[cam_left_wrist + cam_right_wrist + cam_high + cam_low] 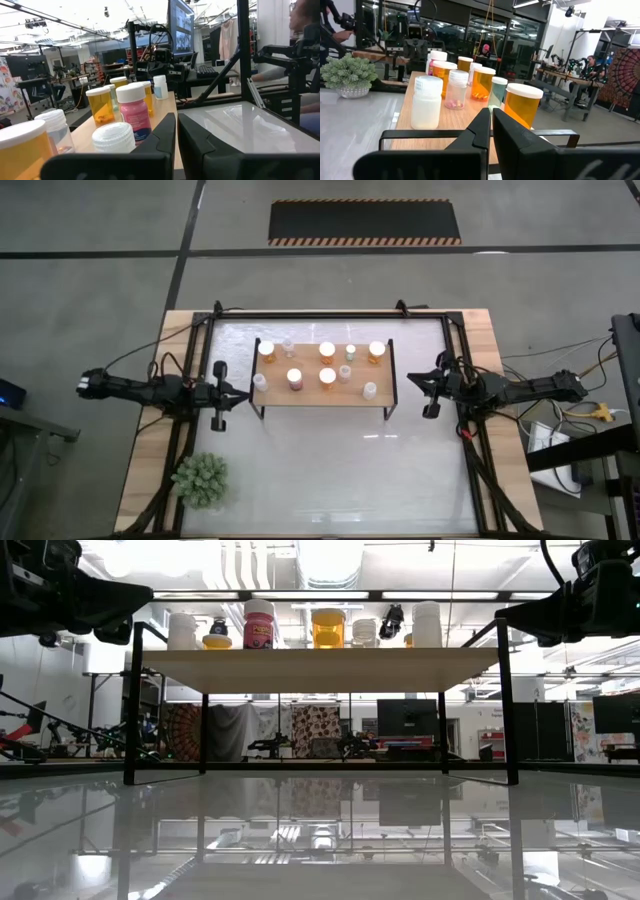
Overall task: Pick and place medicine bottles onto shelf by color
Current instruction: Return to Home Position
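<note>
Ten medicine bottles (327, 376) stand upright in two rows on the shelf (310, 396), which sits toward the far edge of the worktop (330, 470), midway between its left and right edges. You see your left pincer (240, 393) just off the shelf's left end and your right pincer (415, 381) just off its right end, each clenched on nothing and pointing inward. A green plant (201, 480) occupies the worktop's near-left corner.

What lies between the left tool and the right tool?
In the high view, the shelf loaded with medicine bottles stands in the gap; left tool and right tool hang off its two ends, both shut.
</note>
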Available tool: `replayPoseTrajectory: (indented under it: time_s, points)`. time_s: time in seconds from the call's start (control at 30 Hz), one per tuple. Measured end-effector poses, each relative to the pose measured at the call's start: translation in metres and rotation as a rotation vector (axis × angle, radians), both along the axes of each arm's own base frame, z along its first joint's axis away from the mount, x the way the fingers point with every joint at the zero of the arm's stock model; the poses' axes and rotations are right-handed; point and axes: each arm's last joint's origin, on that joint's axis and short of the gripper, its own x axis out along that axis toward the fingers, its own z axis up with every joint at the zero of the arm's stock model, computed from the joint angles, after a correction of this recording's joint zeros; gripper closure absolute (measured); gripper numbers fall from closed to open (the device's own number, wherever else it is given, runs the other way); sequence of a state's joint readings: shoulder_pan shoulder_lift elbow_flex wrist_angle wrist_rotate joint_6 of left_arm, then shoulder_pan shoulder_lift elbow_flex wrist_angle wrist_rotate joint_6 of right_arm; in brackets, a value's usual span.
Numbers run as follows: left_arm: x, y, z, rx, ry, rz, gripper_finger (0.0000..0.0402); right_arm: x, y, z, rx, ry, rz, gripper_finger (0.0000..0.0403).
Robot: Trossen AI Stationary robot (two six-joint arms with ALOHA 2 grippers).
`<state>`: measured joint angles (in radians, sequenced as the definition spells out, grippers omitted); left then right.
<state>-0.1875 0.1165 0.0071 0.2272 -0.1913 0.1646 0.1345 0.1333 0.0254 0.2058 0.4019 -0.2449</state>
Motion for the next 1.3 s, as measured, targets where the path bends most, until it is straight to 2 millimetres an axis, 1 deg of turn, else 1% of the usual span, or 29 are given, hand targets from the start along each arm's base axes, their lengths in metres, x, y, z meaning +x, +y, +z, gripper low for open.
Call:
replayPoseTrajectory:
  time_s: [0.9,1.3]
  points:
    - [0.0062,-0.0012,-0.0078,0.017,0.088,0.000,0.0400,0.0000,0.0000,0.0000,0.001,0.000,0.000,0.0392]
    - [0.0070,-0.0013,-0.0085,0.018,0.095,0.000,0.0400,0.0000,0.0000,0.0000,0.001,0.000,0.000,0.0392]
